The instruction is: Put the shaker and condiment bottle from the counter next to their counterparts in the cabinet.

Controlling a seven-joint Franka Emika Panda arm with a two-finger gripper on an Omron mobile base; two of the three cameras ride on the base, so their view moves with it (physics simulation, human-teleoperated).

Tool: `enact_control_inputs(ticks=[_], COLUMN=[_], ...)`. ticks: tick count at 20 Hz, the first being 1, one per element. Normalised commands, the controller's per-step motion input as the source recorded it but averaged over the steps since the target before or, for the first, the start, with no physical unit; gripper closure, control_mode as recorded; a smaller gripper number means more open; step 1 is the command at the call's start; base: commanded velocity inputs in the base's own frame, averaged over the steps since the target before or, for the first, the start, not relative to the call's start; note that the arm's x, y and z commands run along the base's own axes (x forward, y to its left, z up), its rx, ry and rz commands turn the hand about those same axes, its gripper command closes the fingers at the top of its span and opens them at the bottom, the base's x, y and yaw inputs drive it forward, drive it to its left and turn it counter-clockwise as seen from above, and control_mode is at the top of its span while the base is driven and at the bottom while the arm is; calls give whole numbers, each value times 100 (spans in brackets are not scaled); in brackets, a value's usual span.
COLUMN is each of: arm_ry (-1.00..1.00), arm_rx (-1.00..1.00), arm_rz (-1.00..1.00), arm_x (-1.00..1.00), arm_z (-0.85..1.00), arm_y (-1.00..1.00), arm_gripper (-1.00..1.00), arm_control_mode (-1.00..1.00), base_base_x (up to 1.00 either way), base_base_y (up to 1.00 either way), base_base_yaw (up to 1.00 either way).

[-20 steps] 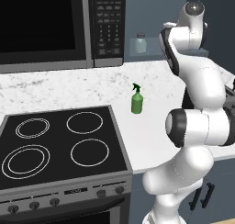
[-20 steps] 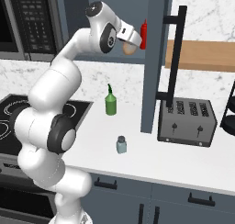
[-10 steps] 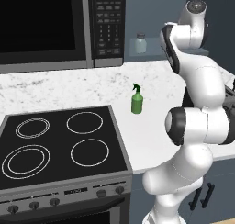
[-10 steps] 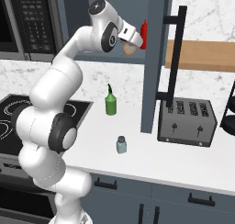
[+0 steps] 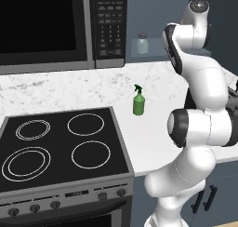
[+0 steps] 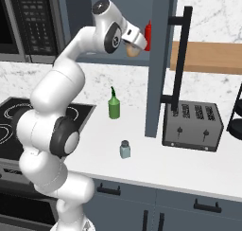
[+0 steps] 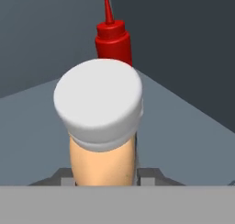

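Note:
My gripper (image 6: 135,47) is raised into the blue-grey cabinet (image 6: 159,59) and is shut on the condiment bottle (image 6: 132,51), an orange-amber bottle with a pale cap (image 7: 98,99). In the hand view the gripper (image 7: 103,175) holds that bottle (image 7: 103,155) upright over the cabinet shelf (image 7: 32,122). The slim red squeeze bottle (image 7: 113,40) stands just behind it, also seen beside the hand (image 6: 148,35). A pale shaker with a grey cap (image 5: 142,43) stands on the cabinet shelf. The other shaker (image 6: 125,149) stands on the white speckled counter (image 6: 189,166) near its front edge.
A green spray bottle (image 6: 113,105) stands on the counter beside the black cooktop (image 5: 60,147). A black microwave (image 5: 56,26) hangs to the left. The open cabinet door with its black handle (image 6: 181,59) stands right of the hand, and a toaster (image 6: 193,127) sits below it.
The hand with the condiment bottle has shifted a little farther into the cabinet, toward the red squeeze bottle. Nothing on the counter has moved.

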Motion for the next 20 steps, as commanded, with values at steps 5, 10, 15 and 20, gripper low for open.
enact_control_inputs(ticks=[5, 10, 15, 20], arm_ry=[1, 2, 1, 0], arm_rx=[0, 0, 3, 0], arm_rz=[0, 0, 0, 0], arm_x=[1, 16, 19, 0], arm_z=[-63, -56, -45, -48], arm_y=[2, 0, -7, 0], arm_gripper=[-100, -100, -100, -100], arm_control_mode=[-100, -100, -100, -100], base_base_x=[0, 0, 0, 0], base_base_y=[0, 0, 0, 0], base_base_yaw=[0, 0, 0, 0])
